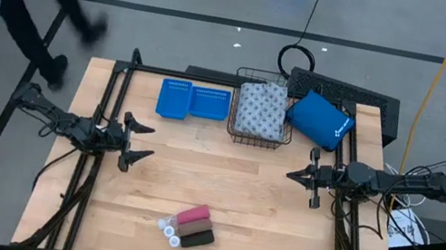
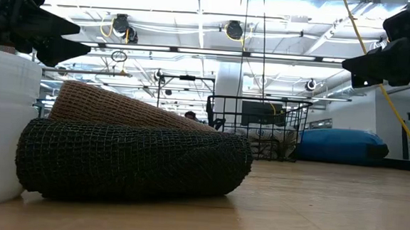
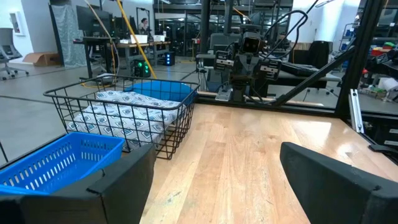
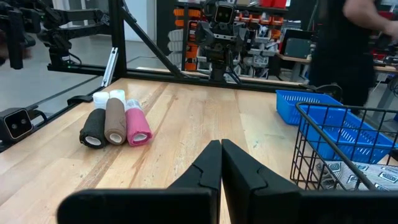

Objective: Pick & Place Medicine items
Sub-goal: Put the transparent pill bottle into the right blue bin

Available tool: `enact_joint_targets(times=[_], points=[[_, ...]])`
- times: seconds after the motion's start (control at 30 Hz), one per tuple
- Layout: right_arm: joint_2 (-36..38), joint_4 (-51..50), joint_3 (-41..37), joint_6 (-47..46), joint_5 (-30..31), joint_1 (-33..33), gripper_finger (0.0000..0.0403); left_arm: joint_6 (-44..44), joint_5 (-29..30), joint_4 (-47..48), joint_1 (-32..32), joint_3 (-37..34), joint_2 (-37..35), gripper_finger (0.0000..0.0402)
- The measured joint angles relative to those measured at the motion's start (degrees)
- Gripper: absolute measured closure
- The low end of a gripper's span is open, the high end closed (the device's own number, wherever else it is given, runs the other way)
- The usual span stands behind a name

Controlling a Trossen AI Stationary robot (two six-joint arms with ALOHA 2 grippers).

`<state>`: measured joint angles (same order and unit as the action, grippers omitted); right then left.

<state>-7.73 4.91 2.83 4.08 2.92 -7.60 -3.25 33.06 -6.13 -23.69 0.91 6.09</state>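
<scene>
Nothing is picked yet: the left gripper (image 1: 139, 140) hovers spread, the right gripper (image 1: 295, 175) pressed together. The medicine rolls (image 1: 192, 225) lie near the table's front edge with what look like white bottles (image 1: 170, 228); the next move likely calls for a descent there.

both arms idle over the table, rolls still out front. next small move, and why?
Probably swing the left gripper toward the pink roll. Its jaws are open and empty, while the right gripper is shut. The rolls lie loose near the front edge; only the patterned pack sits in the wire basket.
</scene>
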Motion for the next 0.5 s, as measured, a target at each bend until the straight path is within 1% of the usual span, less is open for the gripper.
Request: enact_joint_targets(times=[0.2,0.27,0.4,0.5], points=[[0.0,0.0,0.0,0.0,0.0,0.0,0.0403,-0.7,0.0,-4.1,0.0,0.0,0.0,0.0050],[0.0,0.0,0.0,0.0,0.0,0.0,0.0403,-3.7,0.0,-7.4,0.0,0.0,0.0,0.0050],[0.0,0.0,0.0,0.0,0.0,0.0,0.0403,-12.7,0.0,-12.1,0.0,0.0,0.0,0.0050],[0.0,0.0,0.0,0.0,0.0,0.0,0.0403,-15.0,0.0,-13.0,0.0,0.0,0.0,0.0050]])
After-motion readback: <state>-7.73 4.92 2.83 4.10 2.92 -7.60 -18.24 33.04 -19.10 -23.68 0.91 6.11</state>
